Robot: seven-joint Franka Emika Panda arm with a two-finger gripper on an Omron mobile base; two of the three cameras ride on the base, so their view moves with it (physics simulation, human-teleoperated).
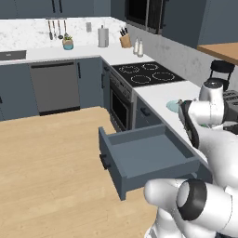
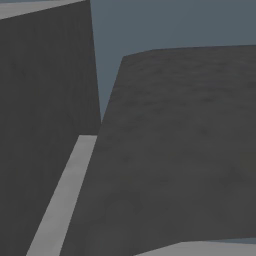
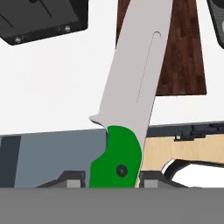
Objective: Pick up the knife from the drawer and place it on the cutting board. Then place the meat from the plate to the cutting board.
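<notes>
Between the jaws, in the hand view, sits the green handle of the knife (image 3: 117, 157), the two dark finger tips (image 3: 72, 178) pressed against either side of it, so the jaws are clamped on the knife; its long silvery blade runs up and away from them. Behind the blade's upper part lies the cutting board (image 3: 183, 57), a dark reddish-brown slab on the white desk (image 3: 52, 83), and the blade crosses over the board's near left part, though whether it touches the wood cannot be told. The blade hides much of the board, and the picture's top edge cuts off the rest. Just below the jaws the grey-blue drawer (image 1: 148, 155) stands pulled out in the left base view, its inside bare. There the arm reaches over the desk with its wrist bent down, and its own white links cover the hand. A sliver of the pale blue-green plate (image 1: 173, 106) peeks out behind the forearm. The right base view gives blurred dark grey surfaces, nothing nameable.
</notes>
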